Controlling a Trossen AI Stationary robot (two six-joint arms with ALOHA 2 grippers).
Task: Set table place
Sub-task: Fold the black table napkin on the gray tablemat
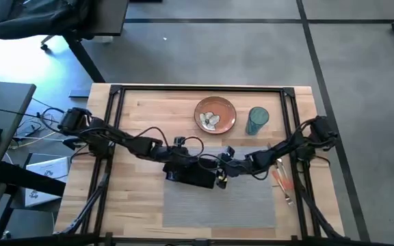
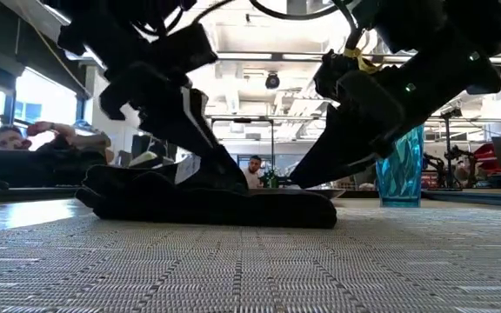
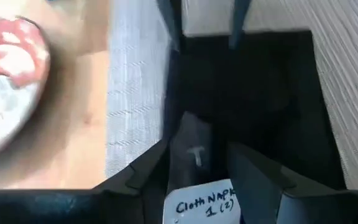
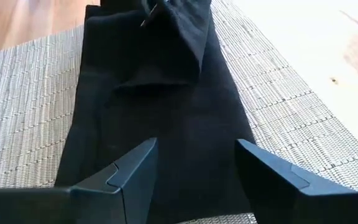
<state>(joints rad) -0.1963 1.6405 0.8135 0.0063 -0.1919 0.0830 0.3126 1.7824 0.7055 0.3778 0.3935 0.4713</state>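
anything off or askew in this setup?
Not much. The napkin lies mostly flat on the placemat's left part with both grippers, left and right, over it. The plate and cup stand off the mat, and the cutlery lies loose to its right. No spill or damage shows.

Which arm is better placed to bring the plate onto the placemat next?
Probably the right. The left gripper is pinching the napkin. The right gripper's jaws are open above it, and free. The plate sits beyond both.

The table [image 1: 142, 106] is carrying a placemat [image 1: 221, 205] near centre, a plate [image 1: 215, 114] and blue glass [image 1: 257, 120] far, cutlery [image 1: 282, 179] right.
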